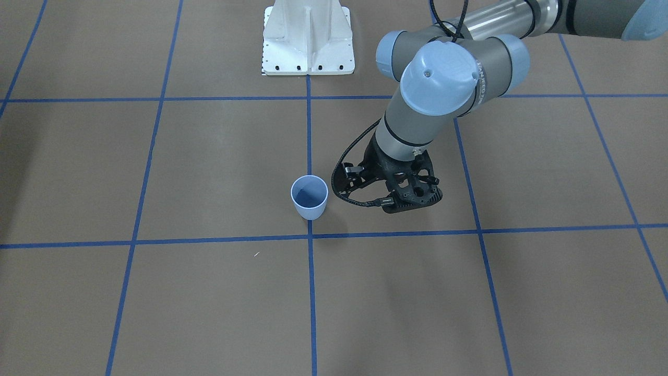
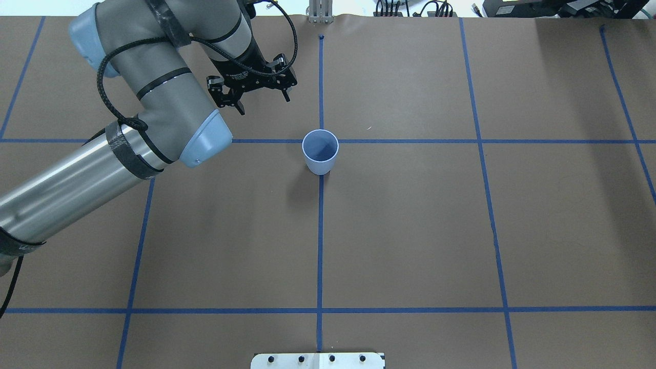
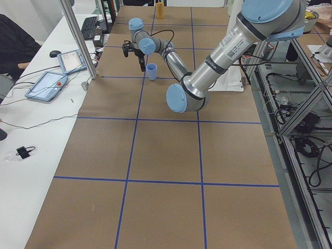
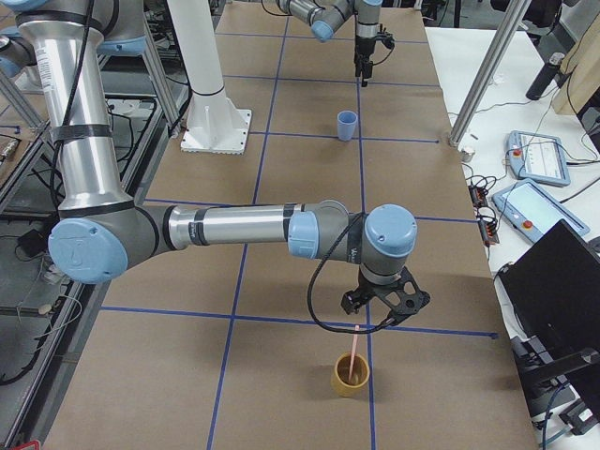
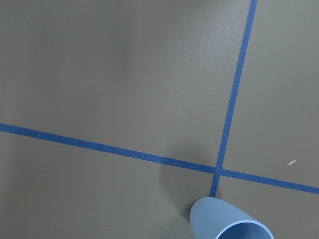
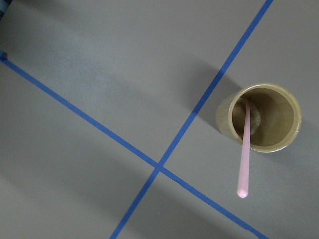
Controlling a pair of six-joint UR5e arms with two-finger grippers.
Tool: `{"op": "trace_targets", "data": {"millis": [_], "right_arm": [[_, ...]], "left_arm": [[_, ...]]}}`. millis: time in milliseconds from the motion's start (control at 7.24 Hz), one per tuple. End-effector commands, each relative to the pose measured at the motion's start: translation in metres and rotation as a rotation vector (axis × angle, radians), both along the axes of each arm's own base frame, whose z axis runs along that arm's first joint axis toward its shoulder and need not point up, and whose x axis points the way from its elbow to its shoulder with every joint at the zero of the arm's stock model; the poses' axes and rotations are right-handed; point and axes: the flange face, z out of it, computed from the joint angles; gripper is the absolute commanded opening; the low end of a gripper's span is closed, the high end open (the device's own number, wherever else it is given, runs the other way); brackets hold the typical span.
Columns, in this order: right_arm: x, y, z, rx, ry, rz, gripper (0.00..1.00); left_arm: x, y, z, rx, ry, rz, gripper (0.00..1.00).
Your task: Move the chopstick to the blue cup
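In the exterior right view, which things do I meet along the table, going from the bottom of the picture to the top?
tan cup with the chopstick in it → right pincer → blue cup → left pincer

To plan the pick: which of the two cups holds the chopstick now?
The tan cup at the table's right end: the pink chopstick leans inside it, its top sticking out. The blue cup in the middle is empty.
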Motion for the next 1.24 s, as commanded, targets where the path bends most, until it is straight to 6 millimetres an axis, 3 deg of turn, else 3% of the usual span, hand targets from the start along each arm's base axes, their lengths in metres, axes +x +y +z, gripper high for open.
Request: {"op": "trace_targets", "data": {"millis": [0, 138, 552, 1105], "right_arm": [[0.017, -0.012, 0.013, -0.092, -0.020, 0.083, 1.00], [0.017, -0.014, 0.012, -0.130, -0.024, 0.122, 1.00], [0.016, -0.007, 0.068, -0.160, -0.026, 0.149, 1.00], [0.012, 0.003, 0.093, -0.207, -0.051, 0.146, 1.00]], "left_arm": [[0.000, 0.000, 0.001, -0.001, -0.002, -0.001, 0.98], [0.000, 0.000, 0.001, -0.001, -0.002, -0.001, 0.98], [-0.002, 0.002, -0.004, 0.008, 0.006, -0.001, 0.98], [-0.005, 0.005, -0.009, 0.017, 0.014, -0.001, 0.98]]}}
